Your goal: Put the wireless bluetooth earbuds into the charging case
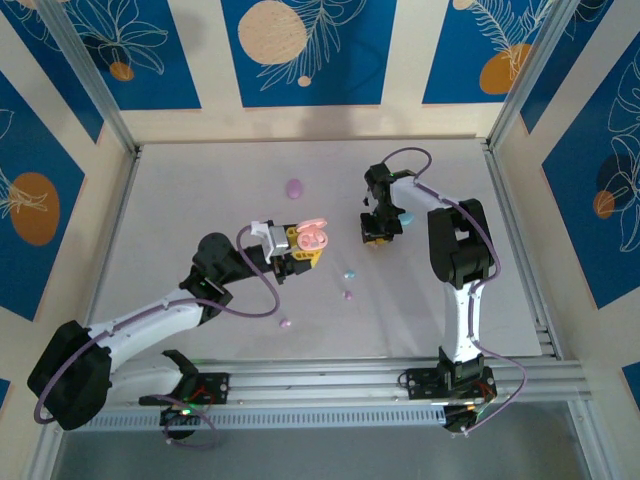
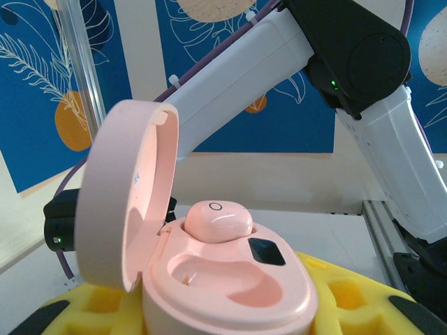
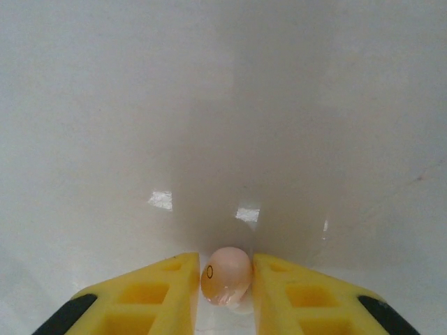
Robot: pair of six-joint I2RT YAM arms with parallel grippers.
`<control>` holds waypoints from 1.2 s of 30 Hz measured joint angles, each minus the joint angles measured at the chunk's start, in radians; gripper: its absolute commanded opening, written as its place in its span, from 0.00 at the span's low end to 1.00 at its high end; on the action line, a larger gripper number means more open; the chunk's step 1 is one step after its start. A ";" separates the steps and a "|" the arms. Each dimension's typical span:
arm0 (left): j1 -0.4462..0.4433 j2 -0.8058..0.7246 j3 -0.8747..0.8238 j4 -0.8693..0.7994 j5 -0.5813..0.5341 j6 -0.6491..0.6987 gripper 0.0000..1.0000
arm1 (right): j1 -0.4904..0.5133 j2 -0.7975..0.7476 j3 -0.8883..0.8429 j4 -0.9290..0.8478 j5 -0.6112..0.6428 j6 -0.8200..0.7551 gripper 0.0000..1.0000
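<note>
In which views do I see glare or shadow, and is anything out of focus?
Right wrist: two bright glare patches on the table and a soft shadow band above the pink earbud. Left wrist: the open pink case is sharp, with a highlight on the seated bud. Top external: even light, faint shadows, and the frame posts lean because of the wide lens.

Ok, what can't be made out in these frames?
- Right wrist view: whether the right claw pinches the pink bud; the fingertips are on both sides of it, but pressure doesn't show.
- Top view: blue case open or shut; the right arm covers part.
- Top view: loose buds too small for detail.
</note>
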 measured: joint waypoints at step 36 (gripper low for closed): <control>0.052 0.049 -0.015 0.044 -0.024 -0.019 0.24 | -0.162 -0.650 -0.527 0.748 -1.263 0.545 0.18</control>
